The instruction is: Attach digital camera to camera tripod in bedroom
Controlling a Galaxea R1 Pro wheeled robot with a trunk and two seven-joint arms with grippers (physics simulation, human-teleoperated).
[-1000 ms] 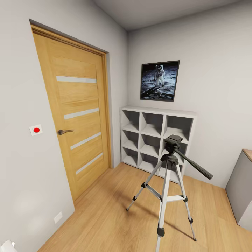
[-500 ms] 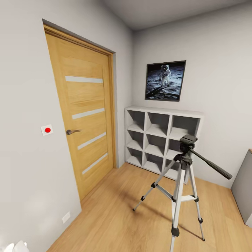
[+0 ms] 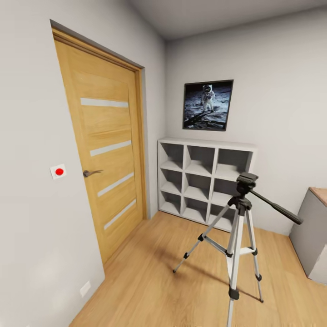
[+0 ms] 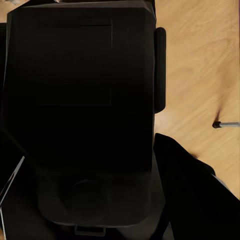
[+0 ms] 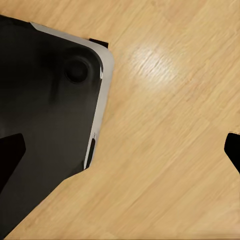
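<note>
The camera tripod (image 3: pixel 236 236) stands on the plank floor (image 3: pixel 150 281) just in front of the white cube shelf (image 3: pixel 200 181), its head bare and its pan handle pointing away from the door (image 3: pixel 109 150). The step in hand looks like the approach — close in slowly and stop short of the nearest leg. The digital camera can't be made out among the dark shapes in the wrist views, and I cannot tell whether either tool is spread or pinching.
</note>
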